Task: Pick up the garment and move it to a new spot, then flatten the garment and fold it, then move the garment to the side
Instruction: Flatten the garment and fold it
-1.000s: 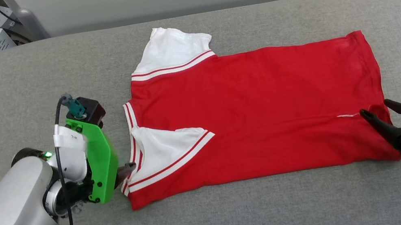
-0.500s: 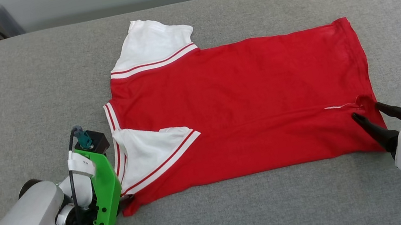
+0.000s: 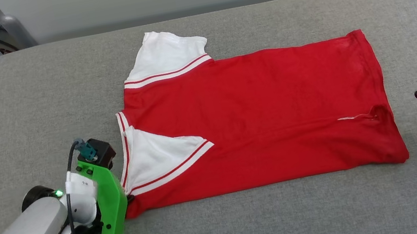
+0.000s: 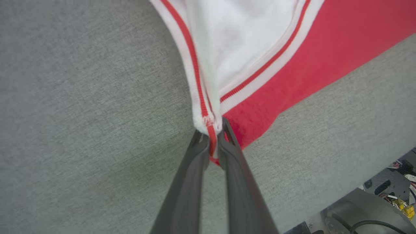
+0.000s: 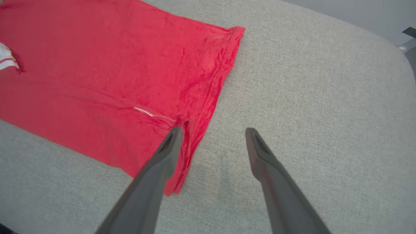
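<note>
The garment (image 3: pixel 260 116) lies spread at frame centre on the grey surface (image 3: pixel 21 124), with one sleeve folded over the body. The left gripper (image 4: pixel 213 136) is pinched narrow on the striped trim corner. The right gripper (image 5: pixel 213 131) stands wide beside the hem and holds nothing.

Risk: a one-sided pull may skew the cloth, or the thin bite may slip.

The left wrist view confirms the pinch, which the green housing (image 3: pixel 110 203) hides in the head view. The right wrist view shows a puckered hem.
</note>
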{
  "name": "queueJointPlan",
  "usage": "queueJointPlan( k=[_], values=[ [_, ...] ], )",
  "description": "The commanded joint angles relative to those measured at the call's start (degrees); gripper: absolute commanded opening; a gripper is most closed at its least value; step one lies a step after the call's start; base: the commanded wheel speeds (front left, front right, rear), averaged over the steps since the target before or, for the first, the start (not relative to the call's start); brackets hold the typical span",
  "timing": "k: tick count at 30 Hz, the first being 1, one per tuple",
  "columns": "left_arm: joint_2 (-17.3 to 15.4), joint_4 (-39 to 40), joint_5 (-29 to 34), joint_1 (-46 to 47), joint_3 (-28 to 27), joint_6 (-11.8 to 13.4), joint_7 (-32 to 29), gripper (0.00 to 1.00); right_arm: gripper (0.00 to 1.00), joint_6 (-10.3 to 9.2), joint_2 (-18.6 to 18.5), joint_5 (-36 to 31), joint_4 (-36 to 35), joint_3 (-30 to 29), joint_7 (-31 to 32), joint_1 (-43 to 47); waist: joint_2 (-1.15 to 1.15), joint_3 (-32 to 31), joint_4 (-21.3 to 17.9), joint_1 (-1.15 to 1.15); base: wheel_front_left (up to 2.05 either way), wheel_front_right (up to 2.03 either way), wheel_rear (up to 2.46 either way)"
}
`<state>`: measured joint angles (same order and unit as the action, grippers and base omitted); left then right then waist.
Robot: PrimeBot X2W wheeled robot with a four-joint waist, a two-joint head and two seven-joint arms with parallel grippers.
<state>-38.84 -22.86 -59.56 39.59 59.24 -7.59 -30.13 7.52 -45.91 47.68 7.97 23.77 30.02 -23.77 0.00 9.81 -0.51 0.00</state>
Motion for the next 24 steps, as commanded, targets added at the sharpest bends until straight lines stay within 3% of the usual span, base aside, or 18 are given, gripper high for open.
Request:
queueJointPlan(
  k=[1,7,19,22,23,24],
  values=[
    [-0.93,0.73,-0.16,0.95,0.03,0.1,0.84,0.0,1.0,-0.03,-0.55,0.92,-0.34,0.15,2.97,-0.9,0.0,0.06,0.32,0.0,0.0,0.0,0.0],
    [-1.77,3.31,-0.03,2.0,0.29,0.1,2.13,0.0,1.0,-0.03,0.47,2.06,0.82,1.1,10.21,-0.35,0.0,1.22,1.37,0.0,0.0,0.0,0.0],
    [-0.79,3.97,1.05,2.84,0.58,0.42,3.22,0.0,1.0,-0.03,10.92,0.25,16.24,4.9,7.58,1.83,0.0,4.65,2.9,0.0,0.0,0.0,0.0],
    [-0.71,3.69,0.73,2.19,0.6,0.53,3.61,0.0,1.0,-0.03,11.93,0.26,18.05,6.97,6.12,2.18,0.0,4.47,2.79,0.0,0.0,0.0,0.0],
    [-0.79,3.54,0.53,1.78,0.6,0.55,3.79,0.0,0.49,-0.03,12.14,0.65,18.14,7.64,5.33,2.18,0.0,4.16,2.56,0.0,0.0,0.0,0.0],
    [-0.85,3.42,0.23,1.4,0.51,0.57,4.0,0.0,0.25,-0.03,12.16,1.07,18.04,7.95,4.56,2.07,0.0,3.85,2.36,0.0,0.0,0.0,0.0]
  ],
)
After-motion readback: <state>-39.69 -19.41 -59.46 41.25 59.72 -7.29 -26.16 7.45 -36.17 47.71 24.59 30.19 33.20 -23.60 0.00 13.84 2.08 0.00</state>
